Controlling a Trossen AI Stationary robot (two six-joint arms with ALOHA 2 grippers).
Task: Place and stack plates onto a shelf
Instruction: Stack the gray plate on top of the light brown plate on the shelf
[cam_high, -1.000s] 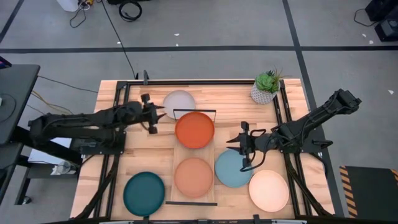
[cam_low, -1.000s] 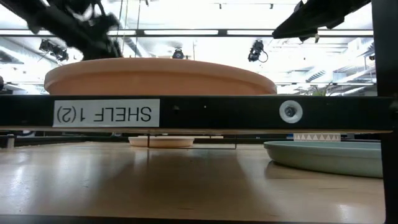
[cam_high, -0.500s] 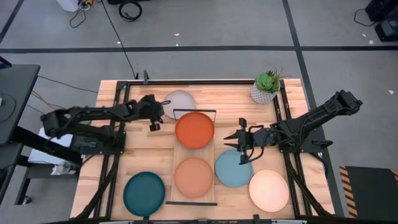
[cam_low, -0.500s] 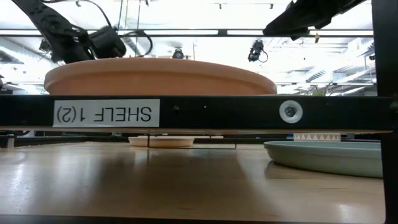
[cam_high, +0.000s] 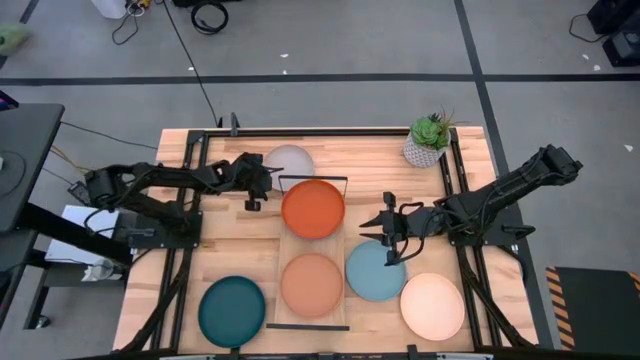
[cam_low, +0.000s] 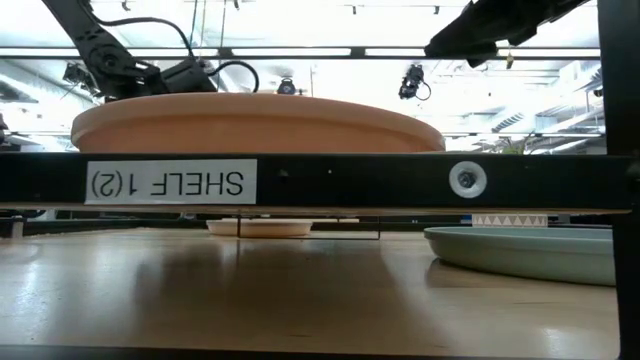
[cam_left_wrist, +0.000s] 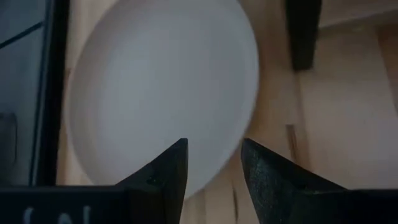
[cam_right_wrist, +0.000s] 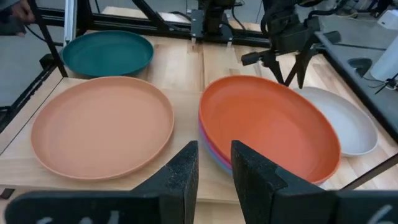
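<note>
The shelf (cam_high: 312, 243) carries a stack at its far end topped by the dark orange plate (cam_high: 313, 208), with magenta and blue rims (cam_right_wrist: 208, 147) below it. The peach plate (cam_high: 311, 284) lies at its near end. My left gripper (cam_left_wrist: 213, 167) is open and hovers over the grey plate (cam_left_wrist: 155, 81) at its rim; that plate (cam_high: 290, 159) lies flat on the table. My right gripper (cam_right_wrist: 214, 169) is open, just beyond the far edge of the light blue plate (cam_high: 375, 272), pointing at the stack. The teal plate (cam_high: 232, 311) and the cream plate (cam_high: 432, 305) rest on the table.
A small white pot with a green plant (cam_high: 428, 140) stands at the table's far right. Black rails (cam_high: 190, 215) run along both sides of the table. The shelf's wire frame (cam_high: 312, 178) rises between the grey plate and the stack.
My left gripper has moved a little toward the table's right, closer to the grey plate, and has come lower. My right gripper has hardly moved. No plate has moved.
</note>
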